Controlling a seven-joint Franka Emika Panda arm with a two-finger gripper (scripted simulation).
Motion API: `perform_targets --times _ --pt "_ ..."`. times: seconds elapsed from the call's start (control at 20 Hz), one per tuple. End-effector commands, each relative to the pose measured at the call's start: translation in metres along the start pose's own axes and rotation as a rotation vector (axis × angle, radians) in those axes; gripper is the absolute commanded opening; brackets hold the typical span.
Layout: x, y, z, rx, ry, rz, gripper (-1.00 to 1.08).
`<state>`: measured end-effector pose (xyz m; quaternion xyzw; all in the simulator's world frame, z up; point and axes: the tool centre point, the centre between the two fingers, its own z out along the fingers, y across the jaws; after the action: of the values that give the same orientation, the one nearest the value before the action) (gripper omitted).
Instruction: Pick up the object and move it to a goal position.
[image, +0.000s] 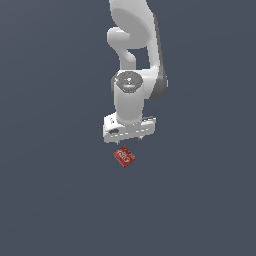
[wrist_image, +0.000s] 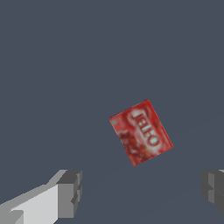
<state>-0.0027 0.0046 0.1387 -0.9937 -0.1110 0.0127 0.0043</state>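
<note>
The object (image: 124, 156) is a small flat red box with white lettering, lying flat on the dark grey floor and turned at an angle. The wrist view shows the object (wrist_image: 141, 132) from above, whole and untouched. My gripper (image: 130, 140) hangs above and slightly behind it, pointing down, with its two short fingers spread wide. In the wrist view my gripper (wrist_image: 142, 192) is open, and one grey fingertip (wrist_image: 70, 192) shows at each side of the picture with nothing between them. The box lies apart from both fingers.
The white arm (image: 134, 55) rises from the gripper toward the top of the exterior view. Plain dark grey floor (image: 50, 200) surrounds the box on every side.
</note>
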Motion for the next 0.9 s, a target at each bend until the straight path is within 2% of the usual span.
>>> perform_targets --times 0.0,0.45,0.85 --pt "0.002 0.004 0.01 -0.004 0.002 -0.065 1.0" --pt "0.008 0.018 0.046 -0.013 0.012 -0.298 1.0" --pt "0.011 0.024 0.066 -0.016 0.019 -0.43 1.0"
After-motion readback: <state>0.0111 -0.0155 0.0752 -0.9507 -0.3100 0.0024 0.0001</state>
